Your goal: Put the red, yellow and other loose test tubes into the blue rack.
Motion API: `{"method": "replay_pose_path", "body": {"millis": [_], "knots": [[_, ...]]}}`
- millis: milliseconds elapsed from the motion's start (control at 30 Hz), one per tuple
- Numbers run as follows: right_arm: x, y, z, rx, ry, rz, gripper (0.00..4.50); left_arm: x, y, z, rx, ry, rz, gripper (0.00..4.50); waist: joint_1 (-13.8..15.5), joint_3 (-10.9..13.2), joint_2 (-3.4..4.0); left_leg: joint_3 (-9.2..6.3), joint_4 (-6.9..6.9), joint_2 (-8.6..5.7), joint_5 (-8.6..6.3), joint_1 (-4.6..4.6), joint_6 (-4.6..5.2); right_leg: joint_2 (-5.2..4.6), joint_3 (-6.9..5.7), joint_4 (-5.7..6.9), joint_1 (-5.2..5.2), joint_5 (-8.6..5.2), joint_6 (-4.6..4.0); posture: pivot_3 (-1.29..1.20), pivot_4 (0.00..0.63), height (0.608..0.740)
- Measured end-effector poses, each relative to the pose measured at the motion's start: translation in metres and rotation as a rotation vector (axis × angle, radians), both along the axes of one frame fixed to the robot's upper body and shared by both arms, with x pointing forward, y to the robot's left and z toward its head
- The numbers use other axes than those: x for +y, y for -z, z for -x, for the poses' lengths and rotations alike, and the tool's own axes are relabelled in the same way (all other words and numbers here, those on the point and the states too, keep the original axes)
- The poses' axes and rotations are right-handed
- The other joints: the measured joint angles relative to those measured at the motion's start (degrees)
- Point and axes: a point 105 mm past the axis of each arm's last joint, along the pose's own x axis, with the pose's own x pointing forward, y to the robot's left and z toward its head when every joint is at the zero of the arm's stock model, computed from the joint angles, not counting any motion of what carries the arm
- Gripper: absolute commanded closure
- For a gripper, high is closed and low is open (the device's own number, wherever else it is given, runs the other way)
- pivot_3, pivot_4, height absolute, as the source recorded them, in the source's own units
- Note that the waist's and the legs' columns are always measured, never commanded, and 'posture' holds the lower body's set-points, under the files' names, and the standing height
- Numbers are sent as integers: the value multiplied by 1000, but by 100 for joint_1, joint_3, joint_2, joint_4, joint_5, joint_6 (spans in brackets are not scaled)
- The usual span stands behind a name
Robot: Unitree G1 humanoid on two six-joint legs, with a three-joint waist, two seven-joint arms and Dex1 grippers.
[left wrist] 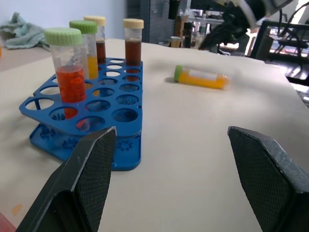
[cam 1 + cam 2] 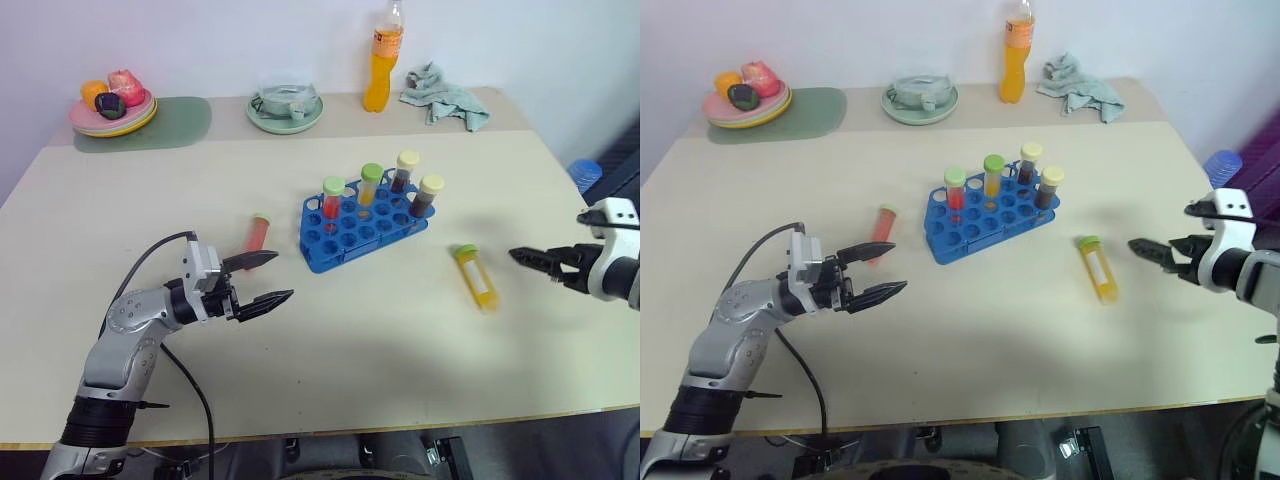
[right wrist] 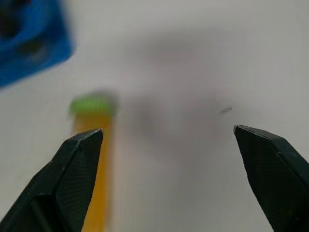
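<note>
Left gripper (image 2: 264, 282): fingers spread wide and empty, hovering over the table (image 2: 350, 330) at about 8 o'clock from the rack.
Red tube (image 2: 258, 232): lying loose at 9 o'clock from the rack, just past the left gripper's upper finger, which covers its lower end.
Blue rack (image 2: 362, 228): mid-table, four capped tubes standing in it, three along the far side and a dark one at the right end nearer the near side; most holes free.
Yellow tube (image 2: 476, 275): lying loose at 4 o'clock from the rack, green cap towards the rack.
Right gripper (image 2: 536, 262): fingers spread, empty, at 3 o'clock from the yellow tube and apart from it.
Step in hand: likely the approach for a pickup; both loose tubes are not yet racked.
Next move: probably line the right fingers across the yellow tube, lower, then close.
Hard to make out: the right wrist view is blurred, so the exact alignment over the tube is unclear.
</note>
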Motion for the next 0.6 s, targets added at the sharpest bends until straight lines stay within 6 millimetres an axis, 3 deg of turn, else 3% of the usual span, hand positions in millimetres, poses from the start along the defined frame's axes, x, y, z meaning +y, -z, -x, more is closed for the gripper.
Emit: {"method": "replay_pose_path", "body": {"millis": [333,600], "knots": [[74,21,1,30,-234,-21,88,0,0,0,2,2,0,700,1,0,0,-2,1,-1,0,-3,0,-2,0,-1,-4,-1,-1,0,150,740],[97,39,-1,53,-289,74,88,1,1,2,-4,4,-2,700,-4,0,-1,-3,0,-4,-1,-4,0,-8,-1,-2,-5,-1,-3,0,150,740]]}}
